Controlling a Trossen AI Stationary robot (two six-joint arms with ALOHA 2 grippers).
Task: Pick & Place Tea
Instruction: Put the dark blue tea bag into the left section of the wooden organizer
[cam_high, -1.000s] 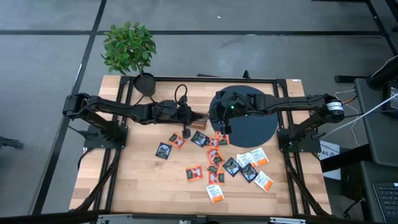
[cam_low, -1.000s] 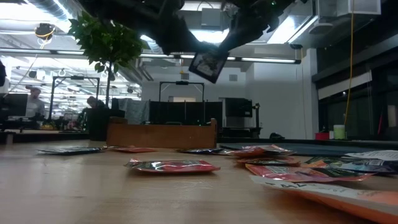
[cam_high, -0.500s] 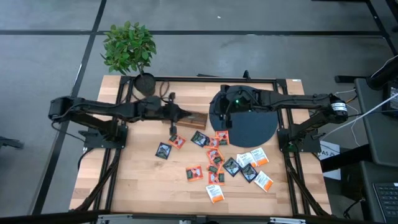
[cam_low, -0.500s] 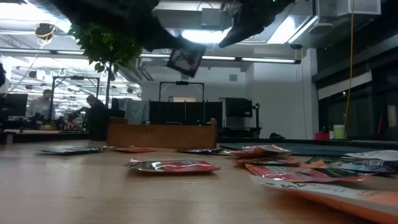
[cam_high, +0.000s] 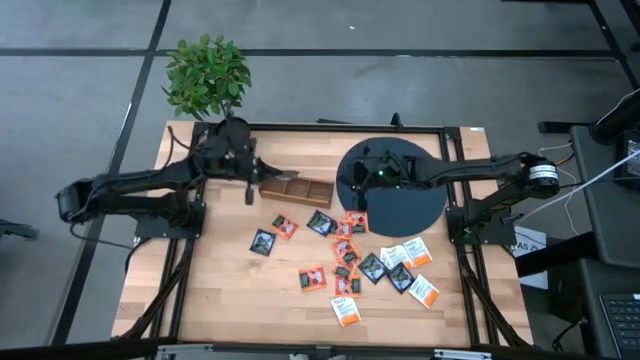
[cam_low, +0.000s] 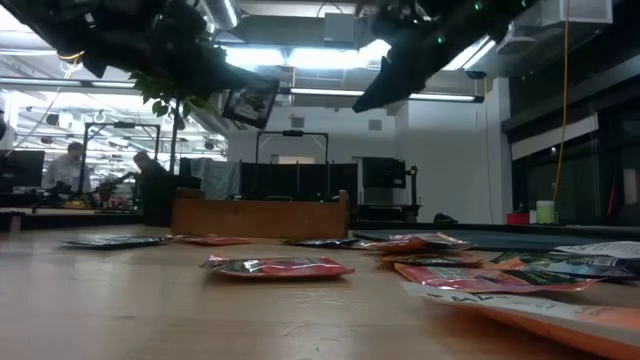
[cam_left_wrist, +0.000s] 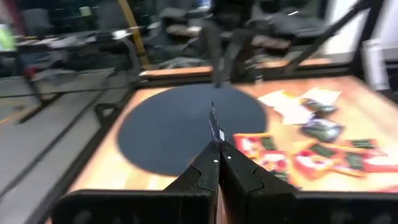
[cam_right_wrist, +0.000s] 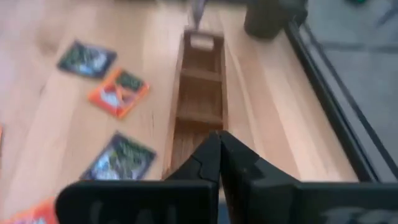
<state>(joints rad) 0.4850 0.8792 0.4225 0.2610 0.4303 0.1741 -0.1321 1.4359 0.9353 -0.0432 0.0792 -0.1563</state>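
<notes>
My left gripper (cam_high: 249, 189) is shut on a dark tea sachet (cam_low: 250, 101) above the left end of the long wooden tray (cam_high: 298, 191). In the left wrist view the sachet (cam_left_wrist: 215, 127) shows edge-on beyond the fingertips. My right gripper (cam_high: 357, 192) is shut and empty, raised over the left rim of the black disc (cam_high: 405, 205); its wrist view looks along the tray (cam_right_wrist: 200, 106). Several loose sachets (cam_high: 345, 255), dark-green, red-orange and white-orange, lie flat on the table right of centre. My left gripper pinches the dark sachet by its upper edge (cam_low: 238, 92) between its two fingers (cam_left_wrist: 205, 167). The sachet is tilted, sticks out past the fingertips and is lifted clear of the tray and the table.
A potted plant (cam_high: 208, 80) stands at the table's far left corner, just beyond the left gripper. The black disc lies at the far right. Bare wood shows on the table's left and near parts (cam_high: 220, 290). People sit in the room behind (cam_low: 55, 165).
My left gripper has carried the dark sachet toward the table's left edge, from the tray's right end along to its left end, staying shut on it and clear of the table. The tray, partly covered by the arm before, now shows whole.
</notes>
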